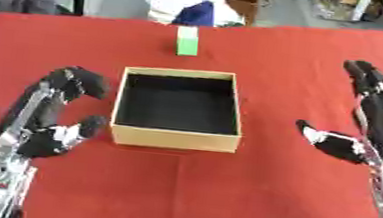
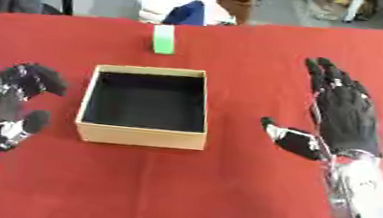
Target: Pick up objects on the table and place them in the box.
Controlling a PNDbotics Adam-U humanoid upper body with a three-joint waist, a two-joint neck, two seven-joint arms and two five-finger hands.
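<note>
Beyond box [image 1: 174,138], upright green block [image 1: 187,41].

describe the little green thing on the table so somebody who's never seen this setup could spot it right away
Start at the open cardboard box in the middle of the red table. Look just past its far wall, toward the table's far edge: the green block stands there upright and alone. It is the only green thing on the cloth, with a paler top.

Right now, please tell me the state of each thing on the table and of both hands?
box: open at the top, nothing visible inside, upright on the red table.
green block: standing behind the box, apart from it, not held.
left hand: fingers curled, holding nothing, left of the box.
right hand: open, fingers straight, holding nothing, right of the box.
</note>
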